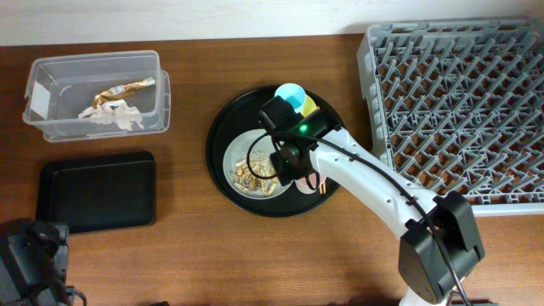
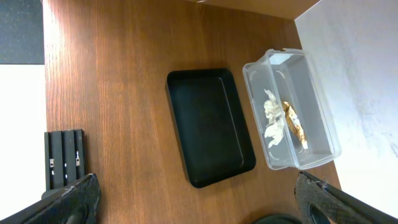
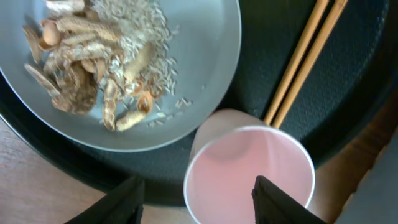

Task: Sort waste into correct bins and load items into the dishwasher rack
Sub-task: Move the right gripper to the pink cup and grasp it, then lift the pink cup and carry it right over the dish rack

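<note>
Brown wood-grain tabletop. The dishwasher rack sits at 2 o'clock: square grey plastic with a lattice of pegs. At centre, a round black tray carries the round pale grey plate. On the plate is a heap of beige-brown food scraps with rice-like grains. The light-blue cup stands at the tray's 1 o'clock, with the yellow bowl tight beside it. At 10 o'clock is the clear plastic tub, rectangular with rounded corners and a white label on one end. It holds crumpled white paper and a shiny gold-brown wrapper. The shallow black tray lies at 8 o'clock, glossy and rectangular, apart from the tub. The right arm reaches in from 5 o'clock and hides most of the pink cup from overhead. The wrist view shows the pink cup: smooth, mouth up, on the round tray at the plate's 5 o'clock rim. Pale wooden chopsticks run off toward 1 o'clock. The right hand points down, unclenched, one finger outside the cup wall and the other over its mouth; contact cannot be told. The left hand hangs at the 7 o'clock corner, jaws spread wide, holding nothing.
</note>
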Motion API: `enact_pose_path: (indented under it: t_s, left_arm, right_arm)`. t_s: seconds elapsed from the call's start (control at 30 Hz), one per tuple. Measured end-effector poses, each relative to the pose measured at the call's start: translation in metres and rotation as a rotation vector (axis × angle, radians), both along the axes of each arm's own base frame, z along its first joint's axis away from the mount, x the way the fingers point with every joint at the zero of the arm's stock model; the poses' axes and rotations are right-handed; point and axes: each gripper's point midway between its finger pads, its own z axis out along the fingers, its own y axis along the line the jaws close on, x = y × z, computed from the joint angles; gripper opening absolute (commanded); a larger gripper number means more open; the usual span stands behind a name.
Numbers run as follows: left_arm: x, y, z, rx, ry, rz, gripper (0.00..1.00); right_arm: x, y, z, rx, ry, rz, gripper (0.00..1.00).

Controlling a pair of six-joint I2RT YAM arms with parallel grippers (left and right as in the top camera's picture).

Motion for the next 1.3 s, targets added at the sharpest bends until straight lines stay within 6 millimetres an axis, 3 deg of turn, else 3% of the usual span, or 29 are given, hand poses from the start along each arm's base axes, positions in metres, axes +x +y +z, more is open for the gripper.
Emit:
enact_pose_path:
  t_s: [0.1, 0.27, 0.47, 0.63, 0.97, 1.2, 1.3]
  left_arm:
    - [0.0, 0.0, 0.0, 0.0, 0.0, 0.0, 0.99]
    - [0.0, 0.0, 0.0, 0.0, 0.0, 0.0, 0.99]
    - [0.0, 0.0, 0.0, 0.0, 0.0, 0.0, 0.99]
    - [0.0, 0.0, 0.0, 0.0, 0.0, 0.0, 0.99]
    - [0.0, 0.0, 0.0, 0.0, 0.0, 0.0, 0.99]
    - [0.0, 0.0, 0.0, 0.0, 0.0, 0.0, 0.99]
    - [0.0, 0.0, 0.0, 0.0, 0.0, 0.0, 0.99]
  right_arm:
    - [0.0, 0.0, -0.005, -0.007, 0.01, 0.0, 0.49]
    - [0.0, 0.0, -0.022, -0.031, 0.045, -0.006, 0.49]
    - [-0.001, 0.0, -0.026, -0.032, 0.049, -0.014, 0.49]
    - [-0.007, -0.005, -0.041, -0.046, 0.067, -0.018, 0.45]
    - [-0.007, -0.003, -0.041, -0.03, 0.071, -0.03, 0.04]
    - [-0.015, -0.004, -0.041, -0.029, 0.109, -0.036, 0.04]
    - [-0.025, -0.014, -0.021, -0.055, 0.17, -0.05, 0.04]
